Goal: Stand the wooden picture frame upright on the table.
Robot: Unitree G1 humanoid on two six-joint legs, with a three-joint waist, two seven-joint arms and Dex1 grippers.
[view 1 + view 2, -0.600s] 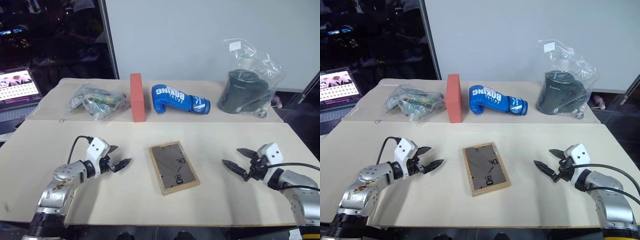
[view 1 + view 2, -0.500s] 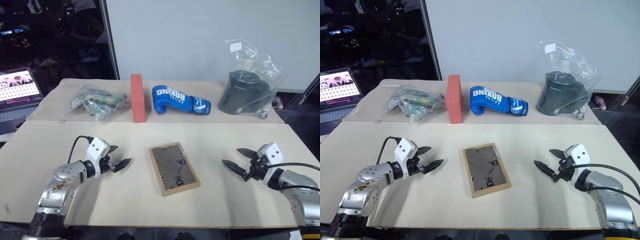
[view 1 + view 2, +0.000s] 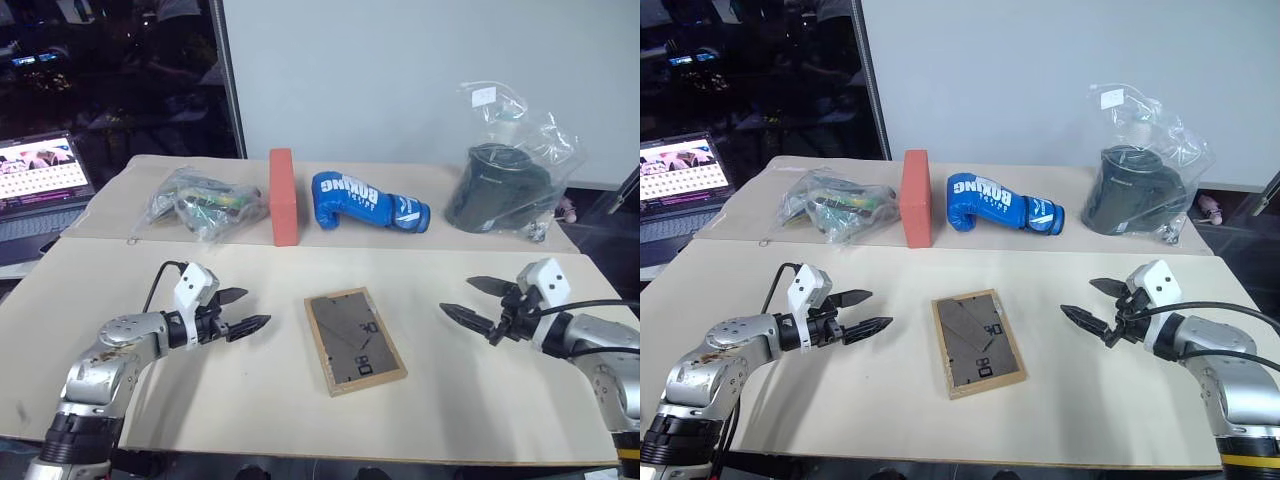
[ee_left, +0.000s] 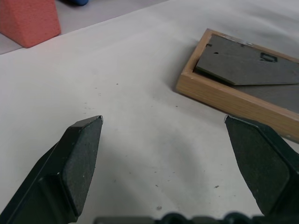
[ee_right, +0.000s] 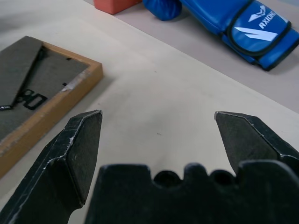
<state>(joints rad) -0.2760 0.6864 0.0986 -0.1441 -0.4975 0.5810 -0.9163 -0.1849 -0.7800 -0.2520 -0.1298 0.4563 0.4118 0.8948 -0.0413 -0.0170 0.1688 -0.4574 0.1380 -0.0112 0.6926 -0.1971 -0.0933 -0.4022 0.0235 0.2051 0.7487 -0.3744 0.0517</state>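
While the small light-wood picture frame (image 3: 354,340) is lying back-up, flat on the cream surface (image 3: 300,420), both empty pincers, left (image 3: 246,312) and right (image 3: 468,300), are hovering wide open beside it, likely pre-grasp, needing an edge pinch next.

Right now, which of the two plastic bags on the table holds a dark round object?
The clear bag at the far right, beyond the boxing glove; the other bag holds greenish items.
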